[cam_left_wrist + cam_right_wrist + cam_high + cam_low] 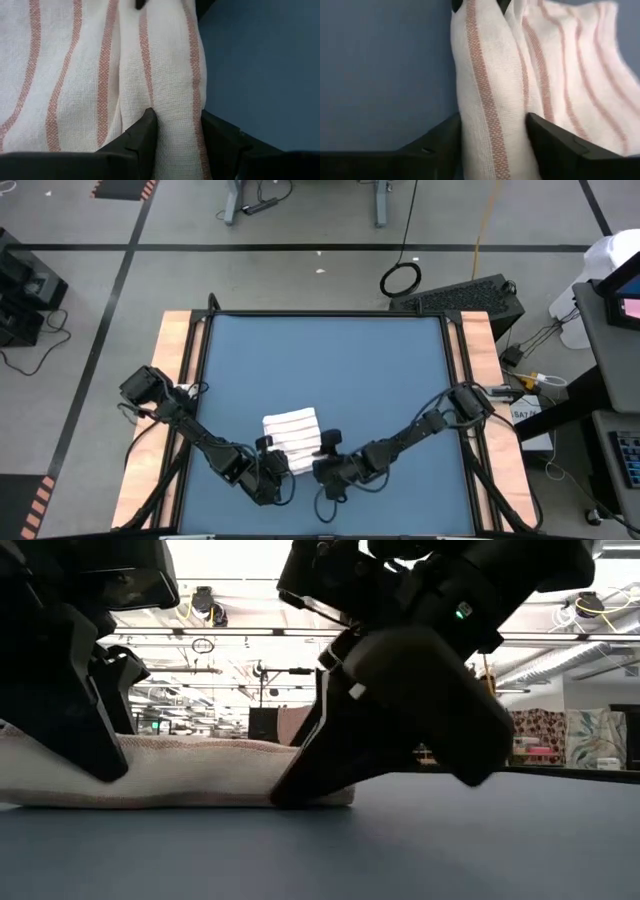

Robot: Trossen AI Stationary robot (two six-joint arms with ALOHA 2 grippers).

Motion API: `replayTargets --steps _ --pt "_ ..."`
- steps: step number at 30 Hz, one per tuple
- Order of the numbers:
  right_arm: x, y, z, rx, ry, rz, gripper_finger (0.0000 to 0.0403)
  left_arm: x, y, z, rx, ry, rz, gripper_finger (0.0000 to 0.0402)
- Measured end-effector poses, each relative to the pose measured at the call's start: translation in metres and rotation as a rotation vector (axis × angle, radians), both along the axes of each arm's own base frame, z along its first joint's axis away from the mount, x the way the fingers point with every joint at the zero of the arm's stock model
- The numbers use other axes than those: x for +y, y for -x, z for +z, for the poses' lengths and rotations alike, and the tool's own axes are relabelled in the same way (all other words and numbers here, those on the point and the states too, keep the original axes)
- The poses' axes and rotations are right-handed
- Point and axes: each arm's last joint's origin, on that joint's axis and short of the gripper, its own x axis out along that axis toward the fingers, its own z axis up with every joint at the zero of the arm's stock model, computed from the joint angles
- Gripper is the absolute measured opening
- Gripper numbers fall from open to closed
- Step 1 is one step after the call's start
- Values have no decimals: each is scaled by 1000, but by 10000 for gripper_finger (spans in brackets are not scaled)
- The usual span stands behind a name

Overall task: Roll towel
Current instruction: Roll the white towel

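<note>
Two grippers at work at the table's [330, 350] near edge, seen from my remote station: the towel [291, 432], white with reddish stripes, lies bunched near the middle of that edge. My left gripper [176, 135] pinches a rolled fold of the cloth at one end, fingers [142, 134] closed on either side. My right gripper [492, 131] is closing on the same roll from the opposite end. Both arms reach in low from the sides.

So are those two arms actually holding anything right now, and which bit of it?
Only one holds the towel by its rolled near edge: the left gripper pinches one end of that fold, the right gripper is still closing on the other.
</note>
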Motion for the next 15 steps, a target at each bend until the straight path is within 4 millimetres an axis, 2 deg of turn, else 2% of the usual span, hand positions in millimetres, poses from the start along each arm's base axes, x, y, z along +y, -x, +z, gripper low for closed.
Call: replayTargets --steps 4,7,15 --pt "-7 -3 0 28 -71 -19 167 2 0 4 -31 -23 24 147" --pt "-14 -5 0 58 -137 -38 148 3 1 9 -66 -58 40 162" --pt "-31 -12 0 137 -386 -75 121 -7 17 28 -190 -172 27 259"
